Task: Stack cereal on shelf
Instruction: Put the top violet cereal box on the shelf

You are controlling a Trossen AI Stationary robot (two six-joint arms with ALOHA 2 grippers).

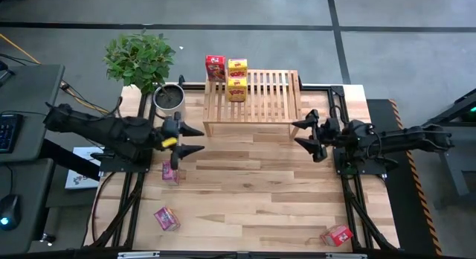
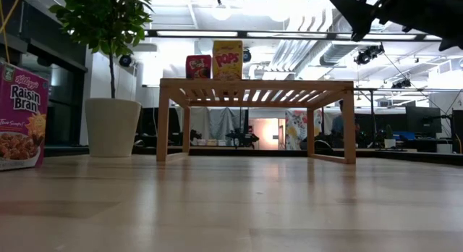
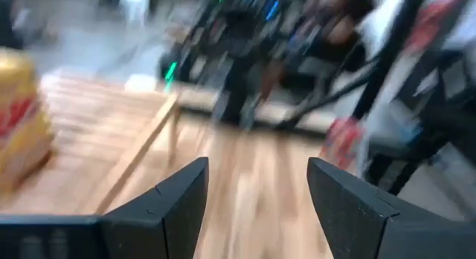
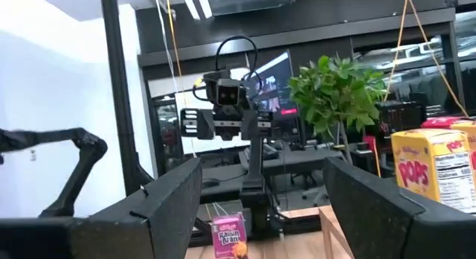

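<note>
A pink Raisin Bran box (image 2: 22, 116) is seen upright nearest the low camera. Beyond, the shelf (image 1: 269, 95) is set long axis crosswise, three boxes (image 1: 236, 88) upright at its left end. Left gripper (image 1: 195, 139) and right gripper (image 1: 301, 132) are held apart, empty.

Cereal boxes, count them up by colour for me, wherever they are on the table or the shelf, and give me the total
Red: 2, one on the shelf at, one on the table near the front right corner.
Yellow: 2, both on the shelf.
Pink: 2, both on the table's left side.
Total: 6 boxes.
</note>
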